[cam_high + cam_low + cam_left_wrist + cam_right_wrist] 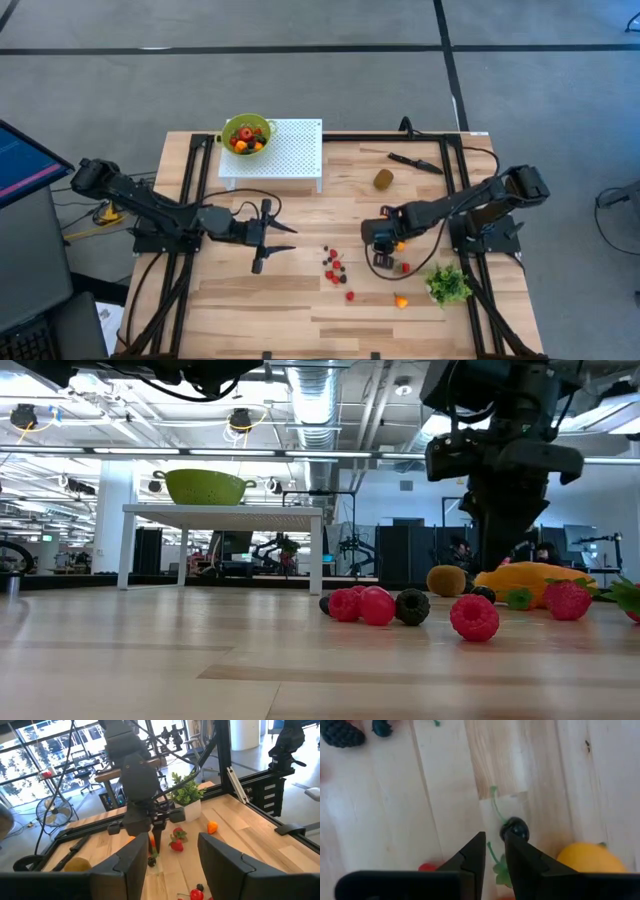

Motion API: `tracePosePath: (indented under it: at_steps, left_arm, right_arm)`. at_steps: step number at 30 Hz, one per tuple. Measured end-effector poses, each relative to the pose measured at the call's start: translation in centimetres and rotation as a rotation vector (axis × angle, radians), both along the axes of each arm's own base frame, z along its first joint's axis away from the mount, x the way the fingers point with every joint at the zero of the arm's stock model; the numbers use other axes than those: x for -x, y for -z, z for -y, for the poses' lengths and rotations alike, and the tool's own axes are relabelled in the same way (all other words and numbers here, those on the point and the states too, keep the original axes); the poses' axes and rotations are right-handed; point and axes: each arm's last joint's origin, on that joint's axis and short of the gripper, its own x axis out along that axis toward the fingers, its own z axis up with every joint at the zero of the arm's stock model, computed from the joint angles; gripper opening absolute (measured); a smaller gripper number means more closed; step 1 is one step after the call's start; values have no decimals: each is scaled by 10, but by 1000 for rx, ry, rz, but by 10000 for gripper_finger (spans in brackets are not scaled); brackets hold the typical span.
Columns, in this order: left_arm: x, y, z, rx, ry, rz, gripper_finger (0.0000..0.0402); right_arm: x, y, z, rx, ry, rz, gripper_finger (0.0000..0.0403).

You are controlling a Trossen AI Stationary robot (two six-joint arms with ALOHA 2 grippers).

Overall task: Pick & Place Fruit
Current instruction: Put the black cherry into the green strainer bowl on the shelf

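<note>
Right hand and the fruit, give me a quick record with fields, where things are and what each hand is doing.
right hand: down at the table, fingers nearly together beside a small dark berry
left hand: waiting above bare table, open, empty
colander: on white stand, fruit inside
loose berries: mid-table
kiwi: far side, untouched

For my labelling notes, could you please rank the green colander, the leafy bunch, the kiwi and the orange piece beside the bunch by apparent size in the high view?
1. Green colander, largest.
2. Leafy bunch, slightly smaller.
3. Kiwi.
4. Orange piece, smallest.
</note>
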Motion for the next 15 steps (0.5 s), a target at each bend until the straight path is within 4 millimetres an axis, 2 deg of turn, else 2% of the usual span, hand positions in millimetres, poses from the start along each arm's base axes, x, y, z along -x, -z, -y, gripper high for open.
tracePosePath:
  at_steps: [10, 15]
  left_arm:
    - [0, 0, 0, 0, 0, 0, 168]
    - [0, 0, 0, 0, 0, 0, 169]
  right_arm:
    - [-2, 0, 12, 30, -33, -2, 122]
    - [-2, 0, 18, 51, -19, -6, 135]
